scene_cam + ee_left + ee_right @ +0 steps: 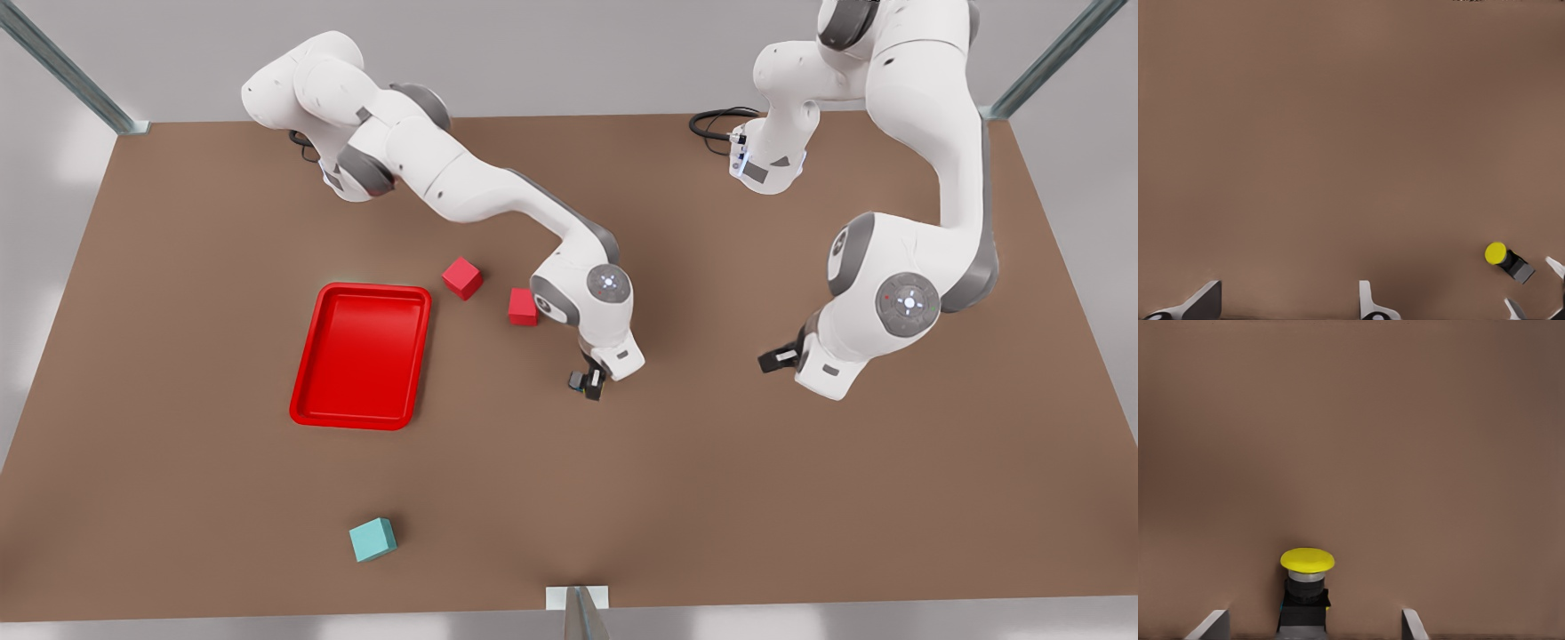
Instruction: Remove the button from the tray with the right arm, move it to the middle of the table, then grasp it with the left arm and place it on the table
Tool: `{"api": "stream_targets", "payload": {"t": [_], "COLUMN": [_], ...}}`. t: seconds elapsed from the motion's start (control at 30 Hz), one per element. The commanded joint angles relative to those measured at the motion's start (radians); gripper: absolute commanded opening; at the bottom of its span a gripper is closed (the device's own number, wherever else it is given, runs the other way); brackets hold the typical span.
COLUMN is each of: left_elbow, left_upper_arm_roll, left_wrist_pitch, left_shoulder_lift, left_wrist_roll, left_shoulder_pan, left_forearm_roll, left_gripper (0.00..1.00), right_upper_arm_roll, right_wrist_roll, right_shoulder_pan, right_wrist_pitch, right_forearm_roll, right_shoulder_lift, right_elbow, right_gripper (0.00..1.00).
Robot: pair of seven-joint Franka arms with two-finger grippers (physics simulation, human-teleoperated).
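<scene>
Now the right gripper (590,386) is hovering low near mid-table (711,498), at 3 o'clock from the tray (351,423) in the front view, its 2 fingers spread and gripping nothing. Between them the button (1305,587) is lying on its side on the table, touching neither finger. At 3 o'clock from it, well apart, the left gripper (777,359) is waiting, fingers likewise parted and empty.
</scene>
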Motion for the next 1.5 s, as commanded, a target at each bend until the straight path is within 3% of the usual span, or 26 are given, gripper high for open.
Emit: {"api": "stream_targets", "payload": {"t": [0.0, 0.1, 0.13, 0.2, 0.23, 0.27, 0.37, 0.4, 0.6, 0.8, 1.03, 1.23, 1.47], "left_elbow": [0.001, 0.020, 0.041, 0.098, 0.109, 0.109, 0.138, 0.182, 0.192, 0.228, 0.265, 0.265, 0.257], "left_upper_arm_roll": [0.000, -0.003, -0.003, -0.002, -0.002, -0.003, -0.002, 0.001, 0.009, 0.009, 0.026, 0.026, 0.026], "left_wrist_pitch": [0.007, 0.007, 0.000, 0.007, 0.010, 0.057, 0.172, 0.217, 0.218, 0.255, 0.344, 0.479, 0.510], "left_shoulder_lift": [0.015, 0.018, 0.022, 0.108, 0.122, 0.150, 0.257, 0.327, 0.360, 0.407, 0.502, 0.570, 0.613], "left_wrist_roll": [-0.765, -0.827, -0.839, -1.075, -1.120, -1.156, -1.267, -1.345, -1.620, -1.638, -1.753, -1.640, -1.598], "left_shoulder_pan": [0.000, 0.000, -0.004, -0.123, -0.143, -0.145, -0.166, -0.206, -0.364, -0.453, -0.504, -0.525, -0.534], "left_forearm_roll": [-0.003, -0.011, -0.013, -0.008, -0.008, -0.011, -0.009, 0.000, 0.079, 0.083, 0.119, 0.133, 0.165], "left_gripper": [1.00, 1.00, 1.00, 1.00, 1.00, 1.00, 1.00, 1.00, 1.00, 1.00, 1.00, 1.00, 1.00], "right_upper_arm_roll": [0.000, -0.003, -0.063, -0.066, -0.066, -0.067, -0.080, -0.081, -0.080, -0.080, -0.080, -0.080, -0.080], "right_wrist_roll": [0.018, 0.234, 0.318, 0.351, 0.442, 0.638, 0.581, 0.572, 0.584, 0.588, 0.587, 0.585, 0.587], "right_shoulder_pan": [-0.068, -0.350, -0.376, -0.574, -0.644, -0.706, -0.747, -0.750, -0.753, -0.755, -0.755, -0.755, -0.757], "right_wrist_pitch": [-0.049, -0.111, -0.203, -0.313, -0.488, -0.478, -0.530, -0.508, -0.421, -0.419, -0.419, -0.404, -0.404], "right_forearm_roll": [0.004, 0.130, 0.129, 0.178, 0.233, 0.340, 0.241, 0.241, 0.241, 0.250, 0.248, 0.244, 0.244], "right_shoulder_lift": [-0.116, -0.501, -0.608, -0.889, -0.877, -0.848, -0.866, -0.851, -0.796, -0.788, -0.785, -0.783, -0.783], "right_elbow": [-0.074, -0.367, -0.414, -0.669, -0.585, -0.544, -0.568, -0.576, -0.565, -0.557, -0.557, -0.557, -0.557], "right_gripper": [1.00, 1.00, 1.00, 1.00, 1.00, 1.00, 1.00, 1.00, 1.00, 1.00, 1.00, 1.00, 1.00]}}
